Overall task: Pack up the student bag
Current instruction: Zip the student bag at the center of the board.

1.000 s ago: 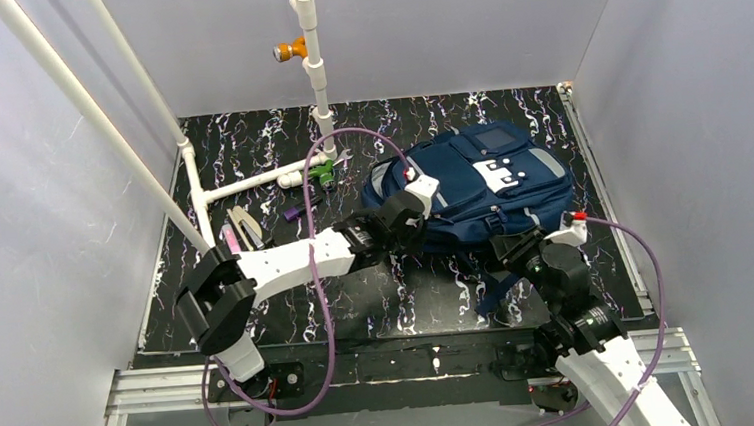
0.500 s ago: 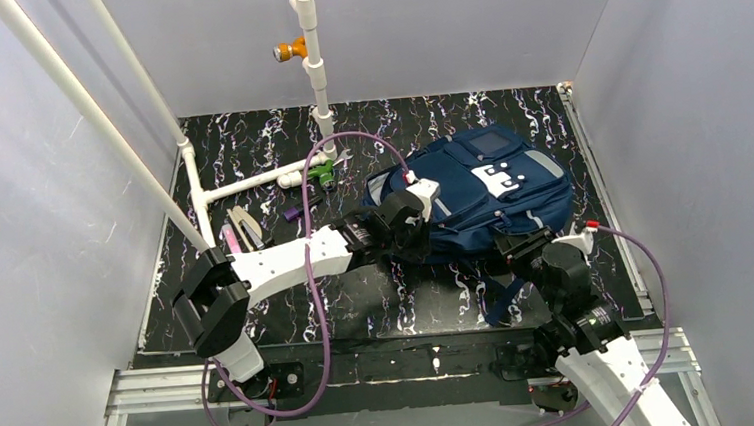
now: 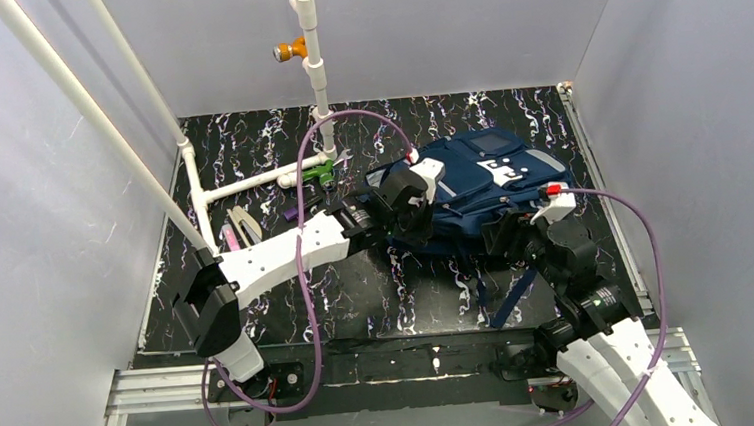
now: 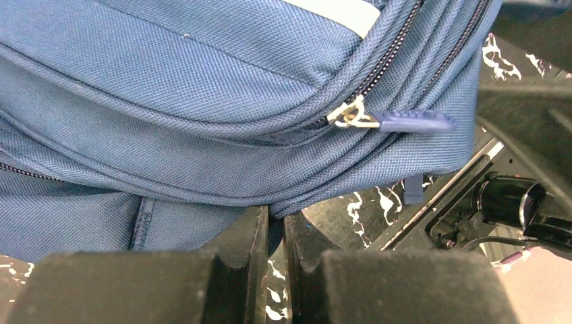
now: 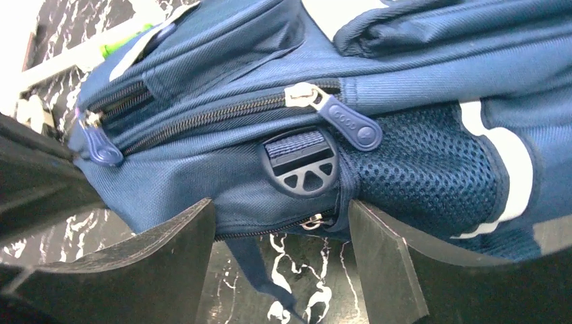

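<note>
The bag is lying right of centre on the worktop, zips looking closed. The left tool is pinching its bottom seam; the right tool is gaping apart around the side buckle. Stationery is waiting outside, so packing is barely starting, I reckon.

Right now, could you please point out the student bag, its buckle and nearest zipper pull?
student bag [image 3: 472, 201]: top view, front panel.
buckle [image 5: 300, 162]: right wrist view, frame.
zipper pull [image 5: 354, 127]: right wrist view, tab.
</note>
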Robot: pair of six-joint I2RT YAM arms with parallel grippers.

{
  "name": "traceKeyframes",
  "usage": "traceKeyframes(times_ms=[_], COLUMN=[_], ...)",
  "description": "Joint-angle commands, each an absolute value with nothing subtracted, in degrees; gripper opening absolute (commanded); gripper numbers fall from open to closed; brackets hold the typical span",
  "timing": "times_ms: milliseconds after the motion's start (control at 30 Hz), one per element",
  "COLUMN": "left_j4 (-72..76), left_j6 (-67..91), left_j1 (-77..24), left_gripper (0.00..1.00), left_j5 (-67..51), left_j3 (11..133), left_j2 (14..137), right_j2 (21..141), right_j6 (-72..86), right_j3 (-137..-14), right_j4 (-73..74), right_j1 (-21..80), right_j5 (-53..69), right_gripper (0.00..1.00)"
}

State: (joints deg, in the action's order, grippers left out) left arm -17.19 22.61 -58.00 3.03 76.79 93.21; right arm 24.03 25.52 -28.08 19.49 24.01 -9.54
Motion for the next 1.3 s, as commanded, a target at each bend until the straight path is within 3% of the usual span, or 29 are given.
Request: traceKeyframes(times_ms=[0, 167, 367, 700, 1033, 1167, 1267], left_j4=[-13.63, -14.31, -14.50, -15.18, -15.32, -15.38, -15.51], left_j6=[22.34, 21.52, 21.39, 21.14, 21.52, 21.71, 21.54], left_j1=[-56.94, -55.99, -55.37, -54.80, -54.67, -54.67, -54.66], left_gripper=[0.00, 0.00, 0.00, 0.00, 0.00, 0.00, 0.00], left_j5=[2.01, 2.23, 1.56, 1.54, 0.75, 0.90, 1.14], left_j3=[85.61, 88.46, 90.76, 93.44, 94.13, 94.06, 94.41], left_j2=[86.29, 86.84, 87.05, 87.67, 88.05, 87.77, 87.72], right_j2=[26.34, 27.35, 29.47, 30.83, 30.40, 32.30, 31.19], right_j6=[14.16, 7.26, 5.18, 11.07, 11.29, 11.69, 14.21], right_j3=[-31.81, -34.58, -34.99, -36.42, -33.58, -32.38, -31.40], right_j4=[14.13, 16.71, 15.53, 20.07, 16.73, 15.15, 14.60], right_j1=[23.91, 23.91, 23.91, 23.91, 23.91, 23.91, 23.91], right_j5=[-4.05, 2.62, 7.73, -5.84, -5.52, -4.61, -4.52], right_gripper=[0.79, 0.77, 0.62, 0.69, 0.70, 0.68, 0.59])
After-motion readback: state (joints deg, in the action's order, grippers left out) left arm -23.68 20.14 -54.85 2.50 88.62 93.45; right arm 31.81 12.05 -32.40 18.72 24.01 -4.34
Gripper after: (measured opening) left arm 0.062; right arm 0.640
